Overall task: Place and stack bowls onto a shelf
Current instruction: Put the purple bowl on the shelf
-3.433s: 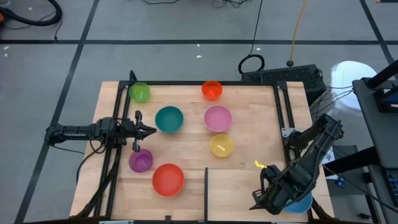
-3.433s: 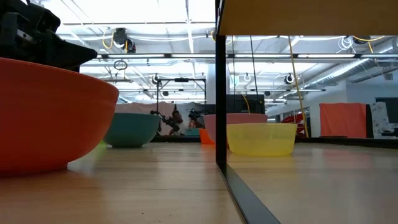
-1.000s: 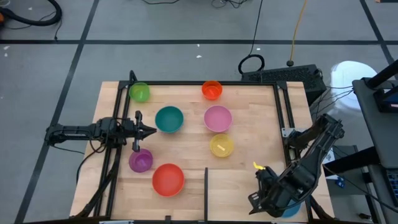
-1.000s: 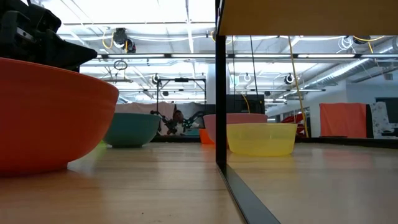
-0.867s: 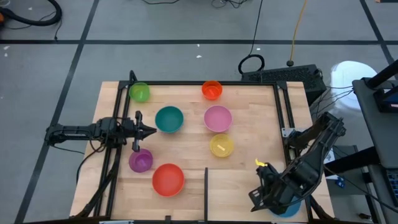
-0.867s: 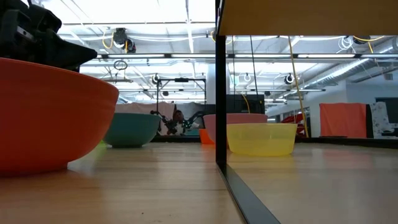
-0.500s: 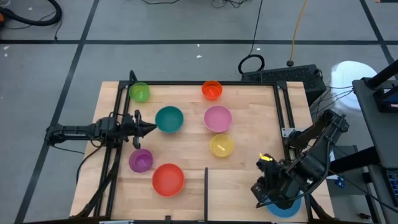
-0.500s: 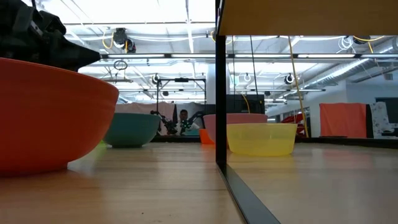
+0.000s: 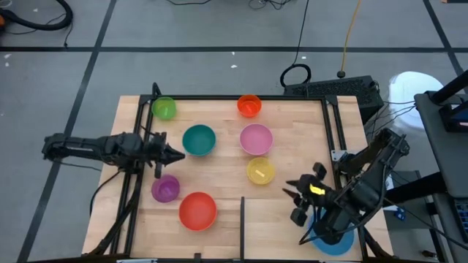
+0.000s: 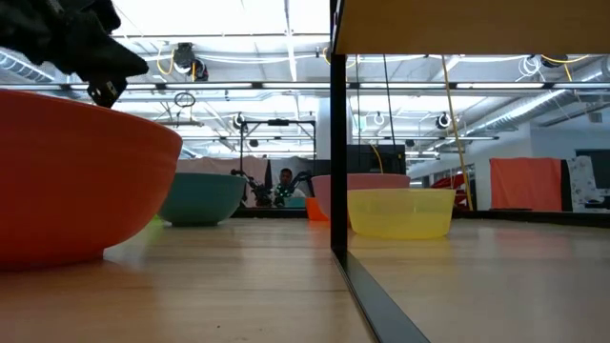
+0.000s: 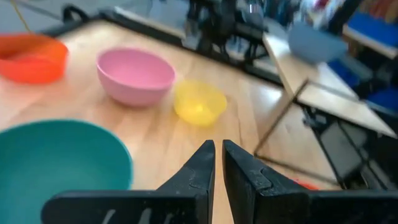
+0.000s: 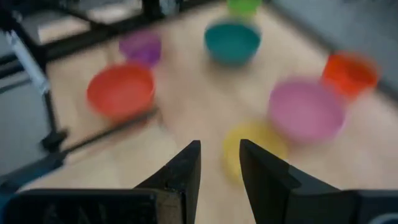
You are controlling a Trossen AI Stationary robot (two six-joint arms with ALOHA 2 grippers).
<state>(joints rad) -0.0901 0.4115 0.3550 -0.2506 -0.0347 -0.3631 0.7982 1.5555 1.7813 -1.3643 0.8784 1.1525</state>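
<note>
On my high view the blue bowl lies at the near right, on the shelf, partly under my right arm. My right gripper hangs beside it with its jaws parted on nothing. Near left is the red bowl, then purple and yellow. My left gripper, jaws almost together and empty, sits just beside teal. Pink, green and orange lie farthest.
</note>
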